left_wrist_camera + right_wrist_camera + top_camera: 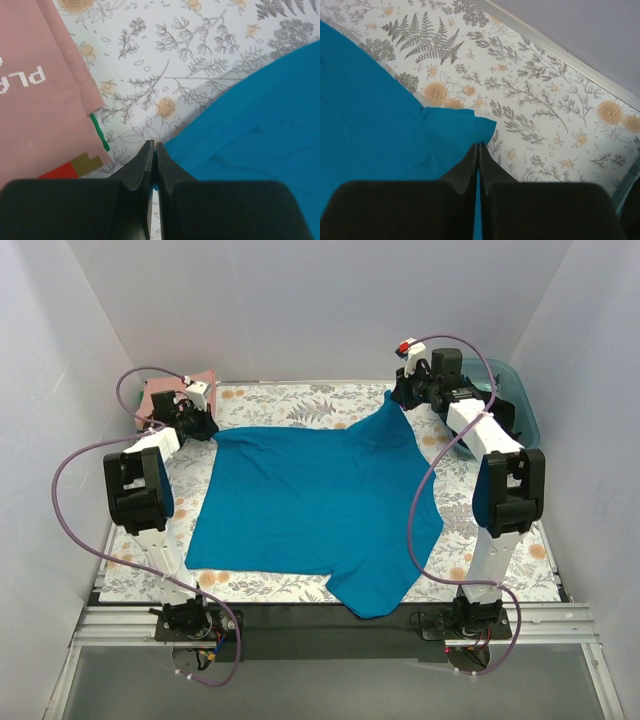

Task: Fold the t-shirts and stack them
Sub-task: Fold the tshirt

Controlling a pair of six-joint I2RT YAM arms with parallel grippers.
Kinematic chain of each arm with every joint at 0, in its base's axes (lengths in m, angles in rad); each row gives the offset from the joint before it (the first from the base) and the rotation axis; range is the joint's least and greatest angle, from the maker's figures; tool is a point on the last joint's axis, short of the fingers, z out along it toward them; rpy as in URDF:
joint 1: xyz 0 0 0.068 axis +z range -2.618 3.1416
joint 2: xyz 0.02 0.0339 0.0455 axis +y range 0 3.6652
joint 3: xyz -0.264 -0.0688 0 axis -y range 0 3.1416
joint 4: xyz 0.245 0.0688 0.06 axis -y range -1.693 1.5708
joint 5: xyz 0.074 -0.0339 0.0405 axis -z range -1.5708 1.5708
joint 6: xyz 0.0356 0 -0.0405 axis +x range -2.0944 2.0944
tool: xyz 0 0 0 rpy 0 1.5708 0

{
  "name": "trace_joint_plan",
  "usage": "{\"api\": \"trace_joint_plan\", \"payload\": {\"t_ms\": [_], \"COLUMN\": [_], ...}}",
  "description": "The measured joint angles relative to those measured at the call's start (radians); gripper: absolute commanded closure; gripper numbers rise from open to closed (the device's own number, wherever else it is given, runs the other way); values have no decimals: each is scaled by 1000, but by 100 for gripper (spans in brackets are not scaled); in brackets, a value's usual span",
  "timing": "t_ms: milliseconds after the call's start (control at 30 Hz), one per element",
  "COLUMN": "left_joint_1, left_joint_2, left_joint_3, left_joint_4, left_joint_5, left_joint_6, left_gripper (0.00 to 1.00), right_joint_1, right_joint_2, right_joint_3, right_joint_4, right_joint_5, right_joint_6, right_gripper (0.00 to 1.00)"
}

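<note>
The teal-blue t-shirt (310, 505) lies spread over the floral table covering (280, 405), one part hanging past the near edge. My left gripper (200, 425) is shut on its far left corner (235, 125). My right gripper (405, 395) is shut on its far right corner (455, 125), which is lifted a little. A folded pink t-shirt with pixel-art print (160, 393) lies at the far left corner, just left of my left gripper; it also shows in the left wrist view (35, 110). A green edge shows under the pink t-shirt, and black cloth shows in the tub.
A translucent blue plastic tub (515, 400) stands at the far right behind my right arm. White walls close in the table on three sides. Purple cables loop from both arms.
</note>
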State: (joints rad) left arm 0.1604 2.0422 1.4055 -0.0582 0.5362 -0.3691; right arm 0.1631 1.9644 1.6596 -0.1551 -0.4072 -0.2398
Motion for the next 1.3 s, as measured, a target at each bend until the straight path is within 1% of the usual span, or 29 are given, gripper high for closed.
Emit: {"api": "trace_joint_plan", "payload": {"t_ms": [300, 567, 800, 933, 1100, 1300], "left_joint_1": [42, 78, 114, 126, 137, 145], "left_joint_2": [-128, -208, -267, -304, -336, -338], "left_joint_3": [-155, -235, -298, -355, -406, -441], "left_joint_4": [90, 118, 96, 77, 27, -30], "left_joint_5": [130, 217, 302, 326, 339, 339], "left_joint_6": [74, 132, 210, 263, 345, 441], "left_gripper": [100, 100, 100, 100, 100, 100], "right_joint_1": [0, 0, 0, 0, 0, 1], "right_joint_2": [-143, -297, -457, -518, -557, -569], "right_joint_3": [-139, -249, -397, -480, -574, -653], "right_joint_4": [-30, -69, -113, -135, -160, -173], "right_joint_5": [-19, -50, -84, -102, -121, -142], "right_joint_6": [-14, -29, -32, -37, -53, -74], "right_gripper": [99, 99, 99, 99, 99, 99]}}
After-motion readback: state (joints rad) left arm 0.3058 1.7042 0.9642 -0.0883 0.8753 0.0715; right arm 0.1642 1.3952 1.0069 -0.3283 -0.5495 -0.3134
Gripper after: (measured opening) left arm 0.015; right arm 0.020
